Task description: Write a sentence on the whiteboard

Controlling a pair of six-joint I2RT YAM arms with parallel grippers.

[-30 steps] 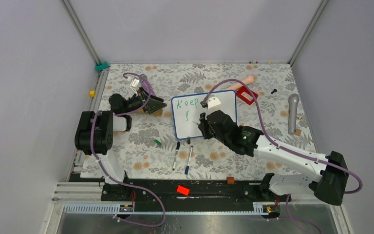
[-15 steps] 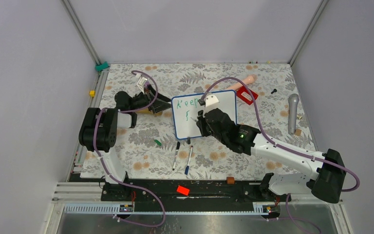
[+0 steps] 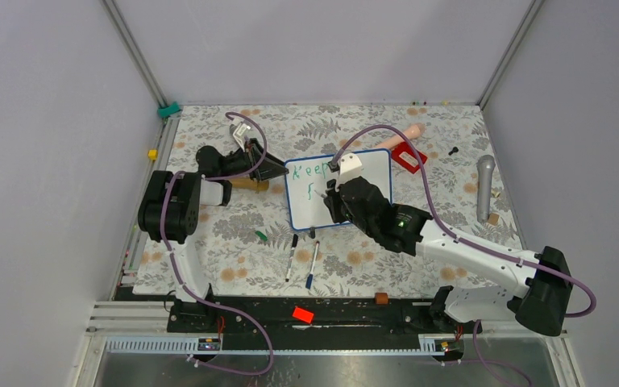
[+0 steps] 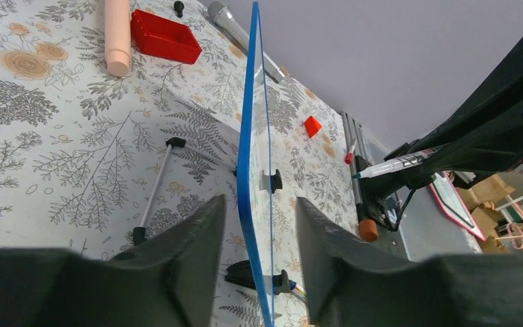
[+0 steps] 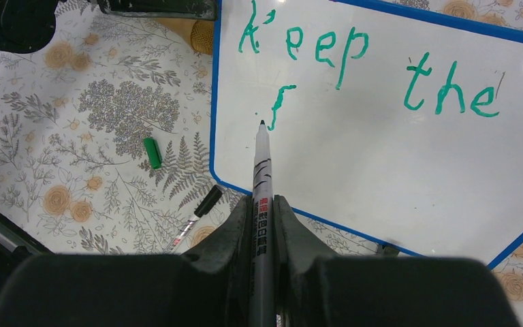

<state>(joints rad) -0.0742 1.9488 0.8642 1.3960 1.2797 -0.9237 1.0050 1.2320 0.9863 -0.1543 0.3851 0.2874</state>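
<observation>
The whiteboard stood on its short feet near the middle of the table, a little closer to the far edge than to the near edge, and it leaned back. The sentence was not complete: in green there was "Keep the" in the first line, and below "Keep" only one stroke like an "f".

The left gripper was at the left edge of the board. Its two fingers were partly spread, one on each side of the blue rim, and the left wrist view showed a small gap on both sides, so it pressed on nothing.

The right gripper was closed tightly on a marker, which pointed at the board. The tip was just beside the "f" stroke. I could not tell if it touched the surface.

A green cap lay on the table beside the board, toward the left edge. Two other markers lay between the board and the near edge. A red box lay behind the board toward the far right corner.
</observation>
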